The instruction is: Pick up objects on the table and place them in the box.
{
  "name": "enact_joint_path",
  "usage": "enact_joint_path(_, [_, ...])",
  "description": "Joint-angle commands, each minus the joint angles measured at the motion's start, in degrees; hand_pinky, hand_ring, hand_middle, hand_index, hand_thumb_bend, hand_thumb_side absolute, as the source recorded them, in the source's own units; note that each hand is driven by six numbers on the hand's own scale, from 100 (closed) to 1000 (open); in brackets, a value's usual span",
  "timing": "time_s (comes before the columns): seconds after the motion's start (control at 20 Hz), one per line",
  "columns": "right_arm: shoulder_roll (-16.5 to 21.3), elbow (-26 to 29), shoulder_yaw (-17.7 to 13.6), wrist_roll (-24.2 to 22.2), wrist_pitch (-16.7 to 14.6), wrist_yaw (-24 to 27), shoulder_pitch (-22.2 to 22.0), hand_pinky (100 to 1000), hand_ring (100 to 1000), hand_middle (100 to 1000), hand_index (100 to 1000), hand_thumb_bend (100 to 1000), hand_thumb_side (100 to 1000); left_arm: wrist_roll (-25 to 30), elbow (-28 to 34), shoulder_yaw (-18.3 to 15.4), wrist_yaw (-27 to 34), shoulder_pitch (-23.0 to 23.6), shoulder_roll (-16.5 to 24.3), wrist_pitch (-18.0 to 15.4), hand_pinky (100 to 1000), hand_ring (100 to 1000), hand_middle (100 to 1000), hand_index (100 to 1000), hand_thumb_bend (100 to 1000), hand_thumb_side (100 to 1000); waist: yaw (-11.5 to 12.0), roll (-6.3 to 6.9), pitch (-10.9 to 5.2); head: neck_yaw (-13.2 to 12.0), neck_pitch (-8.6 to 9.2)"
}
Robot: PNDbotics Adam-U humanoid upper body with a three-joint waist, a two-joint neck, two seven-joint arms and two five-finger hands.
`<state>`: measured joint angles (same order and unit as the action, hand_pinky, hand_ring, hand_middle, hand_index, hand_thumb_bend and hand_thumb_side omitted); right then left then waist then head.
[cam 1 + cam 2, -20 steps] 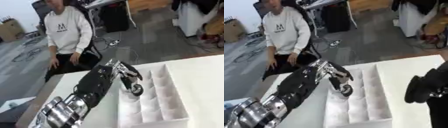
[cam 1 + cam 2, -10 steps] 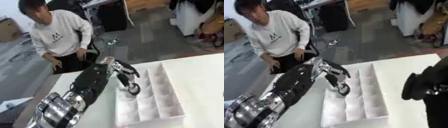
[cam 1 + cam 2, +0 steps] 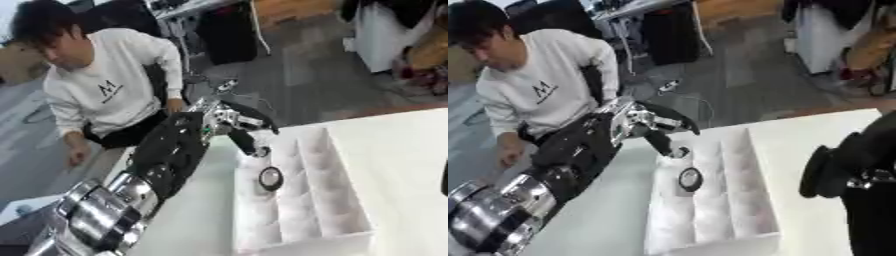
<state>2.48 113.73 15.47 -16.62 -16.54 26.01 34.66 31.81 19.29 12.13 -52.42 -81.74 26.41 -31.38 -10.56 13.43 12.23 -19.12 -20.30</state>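
A white box with long divided compartments lies on the white table. In its left compartment lies a small round black thing with a pale centre. My left hand reaches in from the lower left and hovers over the box's far left corner. It is open, with fingers spread. One fingertip points down, a short gap above the round thing and not touching it. My right hand hangs as a dark shape over the table to the right of the box.
Bare white table stretches to the right of the box. The table's left edge runs beside my left arm, with the floor beyond it. The table's far edge passes just behind the box.
My left hand's fingers have lifted off the round thing and spread apart; the round thing now lies alone in the box. The camera has shifted a little.
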Motion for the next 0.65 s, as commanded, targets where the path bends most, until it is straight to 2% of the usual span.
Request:
enact_joint_path(0.05, [0.8,0.9,-0.3,0.4,0.2,-0.4,-0.1,408,451,553,726,100,881,20.2,2.3,0.7,2.3,-1.5,3.1,-20.0,1000,1000,1000,1000,984,583,1.0,-0.48,-1.76,0.8,-0.06])
enact_joint_path(0.2, [2.0,0.8,-0.5,0.8,0.7,-0.8,-1.1,397,447,550,727,100,880,20.2,6.0,0.9,9.3,-0.5,4.0,-20.0,1000,1000,1000,1000,806,593,2.7,-0.48,-2.72,0.8,-0.07])
enact_joint_path(0.3, [3.0,0.4,-0.6,1.1,0.9,-1.1,-1.7,389,444,546,728,100,879,20.2,10.7,2.4,17.7,0.6,5.1,-18.8,1000,1000,1000,1000,704,618,4.1,-0.48,-3.39,0.8,-0.39])
enact_joint_path(0.35, [3.5,0.1,-0.6,1.1,0.9,-1.2,-2.0,381,442,544,728,100,879,20.2,13.6,3.4,22.6,1.4,6.0,-17.3,1000,979,1000,1000,623,626,4.7,-0.48,-3.7,0.7,-0.62])
enact_joint_path(0.45, [4.8,-0.7,-0.7,1.3,0.9,-1.7,-2.7,369,437,539,729,100,878,20.2,21.0,5.3,33.7,3.7,8.5,-12.9,885,869,935,965,501,679,6.2,-0.48,-4.34,0.5,-1.23])
enact_joint_path(0.5, [5.3,-1.2,-0.7,1.4,0.9,-2.0,-3.0,364,435,537,729,100,878,20.2,25.1,6.3,39.3,5.3,10.2,-10.0,850,843,915,950,492,674,6.9,-0.48,-4.66,0.5,-1.55])
enact_joint_path(0.55, [5.9,-1.7,-0.8,1.5,0.8,-2.3,-3.2,356,433,535,730,100,877,20.2,29.2,7.1,44.5,7.0,11.9,-7.2,808,806,890,936,428,705,7.5,-0.48,-4.88,0.7,-1.75])
enact_joint_path(0.65, [6.7,-2.5,-1.0,1.7,0.3,-3.3,-3.4,346,431,532,730,100,877,19.8,36.6,7.7,53.5,10.5,15.3,-1.5,754,762,859,917,380,720,8.2,-0.63,-5.15,1.3,-1.85])
